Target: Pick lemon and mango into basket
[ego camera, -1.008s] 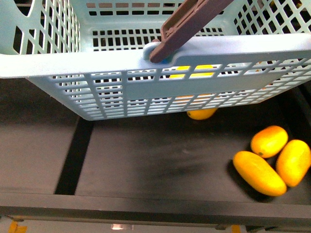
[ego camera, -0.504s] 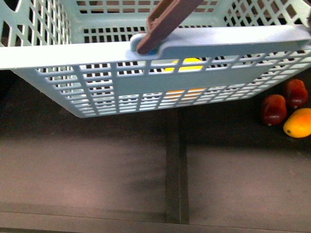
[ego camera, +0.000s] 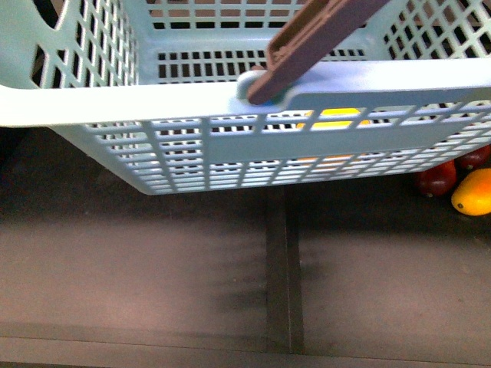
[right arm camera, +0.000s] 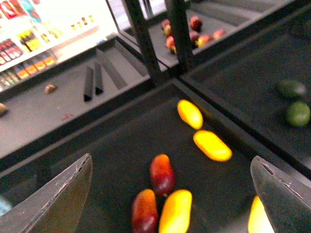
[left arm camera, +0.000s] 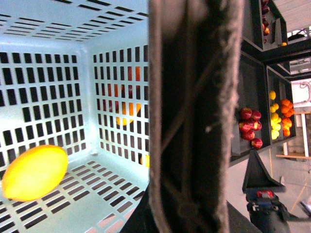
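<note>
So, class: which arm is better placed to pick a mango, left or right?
Right. Its open gripper hangs over a mango; the left wrist sits against the basket by its handle.

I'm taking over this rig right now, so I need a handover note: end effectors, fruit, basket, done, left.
Left end effector: against the brown swing handle of the pale blue slotted plastic basket; grip not visible.
Right end effector: open, empty, above elongated yellow fruits on the dark shelf.
Done: one bright yellow oval fruit, seemingly the lemon, lies in the basket.
Left: a mango, probably from those elongated fruits.
</note>
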